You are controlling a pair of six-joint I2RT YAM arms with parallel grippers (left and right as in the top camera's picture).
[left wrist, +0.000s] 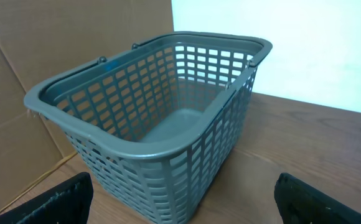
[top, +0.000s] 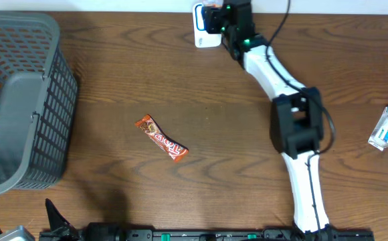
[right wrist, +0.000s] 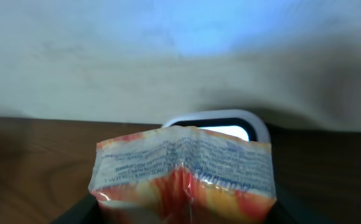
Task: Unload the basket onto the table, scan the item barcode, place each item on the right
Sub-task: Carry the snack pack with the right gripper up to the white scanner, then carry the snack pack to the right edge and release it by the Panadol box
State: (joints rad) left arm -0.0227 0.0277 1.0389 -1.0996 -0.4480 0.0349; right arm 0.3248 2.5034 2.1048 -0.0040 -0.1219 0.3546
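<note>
- Closest of all, in the right wrist view, is a crinkly orange, red and white snack packet [right wrist: 183, 180] with tiny print on it. The right gripper [top: 214, 20] is clamped on it and holds it up just in front of the scanner.
- Far to the left, a grey plastic basket [top: 50, 120] with holes in its walls stands upright on the brown wooden table [top: 201, 100].
- Near the basket hangs the left gripper [left wrist: 183, 208]. Its two black fingers are wide apart and hold nothing.
- In the middle, a long orange candy bar [top: 161, 138] lies flat on the table, well apart from everything else.
- At the back edge stands the white scanner [top: 205, 38] with a rounded window.
- Far to the right lies a small white and blue box [top: 386, 127].
</note>
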